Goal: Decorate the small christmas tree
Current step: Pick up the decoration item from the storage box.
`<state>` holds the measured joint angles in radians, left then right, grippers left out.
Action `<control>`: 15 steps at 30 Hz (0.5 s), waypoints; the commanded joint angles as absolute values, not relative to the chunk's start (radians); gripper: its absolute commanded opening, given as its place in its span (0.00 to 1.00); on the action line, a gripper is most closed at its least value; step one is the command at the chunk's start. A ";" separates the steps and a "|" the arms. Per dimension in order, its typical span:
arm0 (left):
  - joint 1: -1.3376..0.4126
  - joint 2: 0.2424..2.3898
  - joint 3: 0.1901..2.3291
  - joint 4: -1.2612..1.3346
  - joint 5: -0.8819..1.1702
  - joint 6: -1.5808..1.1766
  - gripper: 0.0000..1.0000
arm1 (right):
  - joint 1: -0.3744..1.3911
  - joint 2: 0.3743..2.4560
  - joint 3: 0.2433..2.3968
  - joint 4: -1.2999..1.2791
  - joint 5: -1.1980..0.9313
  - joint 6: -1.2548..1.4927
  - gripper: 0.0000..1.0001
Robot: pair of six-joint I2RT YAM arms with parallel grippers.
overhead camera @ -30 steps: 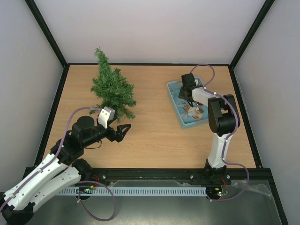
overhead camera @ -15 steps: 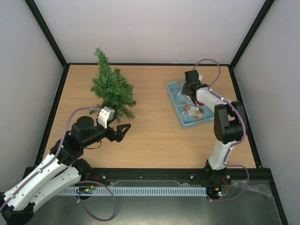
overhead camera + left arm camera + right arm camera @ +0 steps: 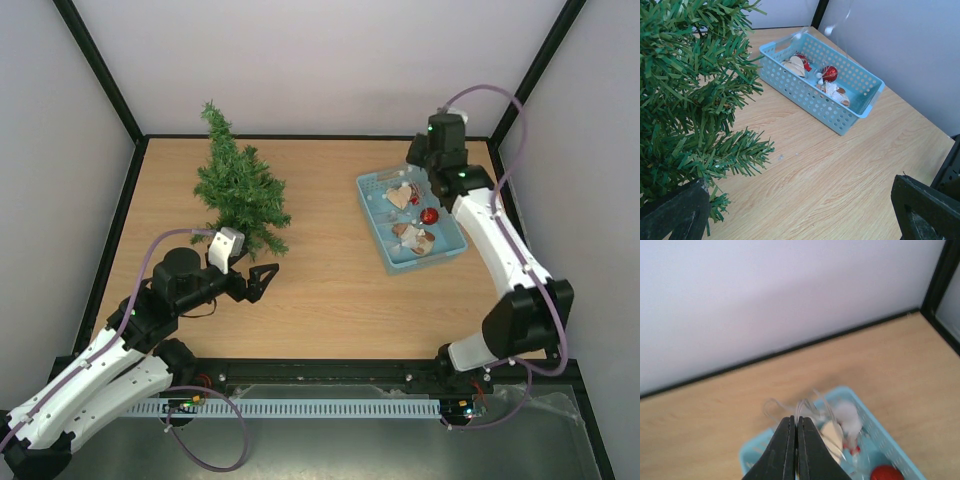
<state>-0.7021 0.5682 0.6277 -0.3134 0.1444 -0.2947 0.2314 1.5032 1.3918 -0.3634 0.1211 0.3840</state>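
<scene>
The small christmas tree (image 3: 238,190) stands upright at the back left, and its green branches (image 3: 685,100) fill the left of the left wrist view. My left gripper (image 3: 268,280) hovers open just in front of the tree's base, nothing between its fingers (image 3: 800,220). A light blue basket (image 3: 375,225) at the back right holds a red ball (image 3: 429,215) and a beige heart ornament (image 3: 401,196). My right gripper (image 3: 414,165) is raised over the basket's far end, shut on thin pale ornament threads (image 3: 796,419). A white ball (image 3: 846,416) hangs from them.
The basket (image 3: 810,100) lies at an angle near the right wall. Black frame posts and pale walls close in the table at the back and on both sides. Bare wood lies between the tree and the basket.
My right arm has swung up and back from inside the basket toward the far right corner, lifting the threads with it. The left arm has not moved.
</scene>
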 commanded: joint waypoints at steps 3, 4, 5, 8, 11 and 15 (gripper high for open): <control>-0.706 0.569 0.654 -0.301 0.138 -0.285 0.99 | 0.236 1.341 1.566 -0.381 0.063 0.365 0.02; -0.706 0.570 0.657 -0.303 0.138 -0.284 0.99 | 0.236 1.324 1.589 -0.372 0.043 0.361 0.02; -0.706 0.572 0.663 -0.306 0.136 -0.282 0.99 | 0.236 1.310 1.618 -0.363 0.022 0.360 0.02; -0.706 0.580 0.693 -0.320 0.128 -0.270 0.99 | 0.239 1.276 1.693 -0.325 -0.061 0.363 0.02; -0.706 0.592 0.724 -0.334 0.114 -0.259 0.98 | 0.239 1.276 1.779 -0.296 -0.183 0.399 0.02; -0.706 0.605 0.760 -0.345 0.112 -0.250 0.97 | 0.244 1.307 1.911 -0.260 -0.354 0.497 0.02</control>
<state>-0.7021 0.5957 0.7113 -0.3302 0.1261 -0.2726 0.2325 1.2789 1.8061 -0.3210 -0.1478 0.4080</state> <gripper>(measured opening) 0.974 0.018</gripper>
